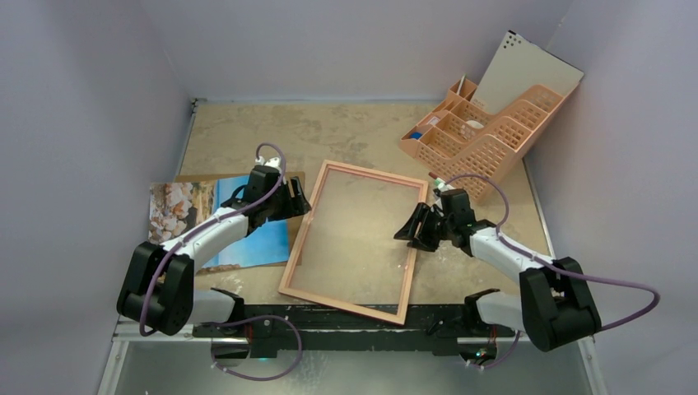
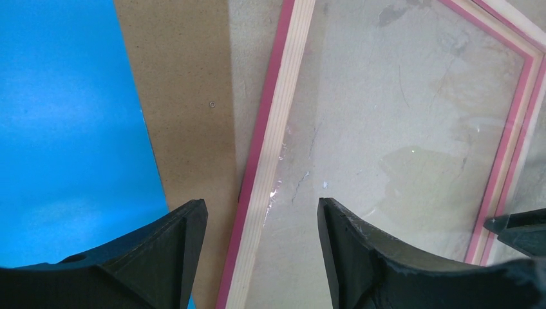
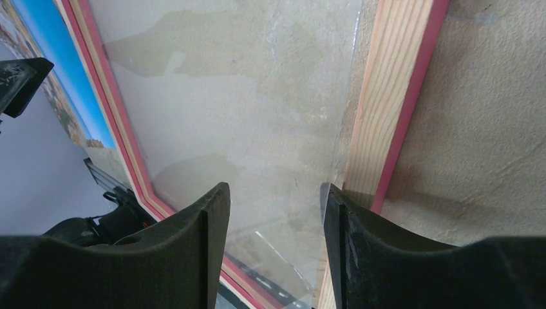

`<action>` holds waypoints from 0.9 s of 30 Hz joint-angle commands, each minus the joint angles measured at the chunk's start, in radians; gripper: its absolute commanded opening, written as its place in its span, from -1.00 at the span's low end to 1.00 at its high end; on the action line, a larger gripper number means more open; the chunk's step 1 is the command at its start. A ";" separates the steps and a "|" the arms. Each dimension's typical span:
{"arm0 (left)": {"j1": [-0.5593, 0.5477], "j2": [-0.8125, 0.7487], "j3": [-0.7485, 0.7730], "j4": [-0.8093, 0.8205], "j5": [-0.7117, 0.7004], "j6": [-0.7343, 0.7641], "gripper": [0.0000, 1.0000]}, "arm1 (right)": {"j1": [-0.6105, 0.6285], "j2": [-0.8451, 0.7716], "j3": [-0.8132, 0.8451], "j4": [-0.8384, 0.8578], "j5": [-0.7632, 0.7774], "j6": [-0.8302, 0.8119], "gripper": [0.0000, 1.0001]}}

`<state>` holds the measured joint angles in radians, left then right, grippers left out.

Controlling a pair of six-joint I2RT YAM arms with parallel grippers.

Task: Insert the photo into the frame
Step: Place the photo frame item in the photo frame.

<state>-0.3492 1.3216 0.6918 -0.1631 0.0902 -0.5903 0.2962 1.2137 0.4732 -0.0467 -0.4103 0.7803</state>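
Frame (image 2: pixel 270 154) shows a pink side edge in wrist views, peach overhead.

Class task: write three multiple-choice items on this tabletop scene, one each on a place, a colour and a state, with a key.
1. Relative to the thin rectangular pink-edged wooden frame, the glossy rectangular sea-and-rocks photo lies: A inside it; B to its left, on a brown board; C behind it.
2. The lattice plastic desk organiser is: A green; B black; C peach.
3. The left gripper is: A open over the frame's left rail; B shut on the photo; C shut, empty.
Key: B, the frame holds no print; C, peach walls; A, jaws apart astride the rail.
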 commanded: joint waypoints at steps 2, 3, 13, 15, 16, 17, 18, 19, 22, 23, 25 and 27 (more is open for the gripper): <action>0.006 -0.013 0.008 0.028 0.024 -0.006 0.33 | 0.004 0.040 0.021 0.031 -0.067 0.003 0.10; 0.006 -0.014 0.008 0.028 0.026 -0.007 0.33 | 0.004 0.047 0.027 0.024 -0.074 -0.003 0.10; 0.006 -0.022 0.023 0.009 -0.009 -0.009 0.33 | 0.003 0.008 0.076 -0.142 -0.035 -0.066 0.53; 0.006 -0.020 0.038 -0.001 -0.027 -0.006 0.33 | 0.004 0.002 0.096 -0.192 -0.022 -0.085 0.57; 0.006 -0.021 0.042 -0.002 -0.035 -0.006 0.33 | 0.003 -0.001 0.108 -0.213 -0.012 -0.093 0.58; 0.006 -0.021 0.045 -0.003 -0.043 -0.006 0.33 | 0.004 -0.002 0.118 -0.232 0.002 -0.101 0.59; 0.006 -0.021 0.047 -0.002 -0.050 -0.006 0.33 | 0.004 -0.004 0.130 -0.254 0.014 -0.110 0.59; 0.005 -0.020 0.049 -0.003 -0.052 -0.006 0.33 | 0.003 -0.006 0.136 -0.273 0.019 -0.118 0.60; 0.006 -0.016 0.051 -0.001 -0.053 -0.006 0.33 | 0.004 -0.014 0.154 -0.326 0.022 -0.139 0.63; 0.005 -0.015 0.051 -0.001 -0.055 -0.006 0.33 | 0.003 -0.019 0.161 -0.342 0.028 -0.144 0.63; 0.006 -0.013 0.050 0.000 -0.058 -0.005 0.33 | 0.004 -0.032 0.172 -0.374 0.035 -0.152 0.63; 0.006 -0.010 0.049 0.001 -0.058 -0.004 0.33 | 0.004 -0.042 0.180 -0.405 0.052 -0.156 0.63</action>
<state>-0.3492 1.3216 0.7013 -0.1738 0.0490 -0.5907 0.2993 1.2053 0.6079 -0.3328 -0.4042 0.6613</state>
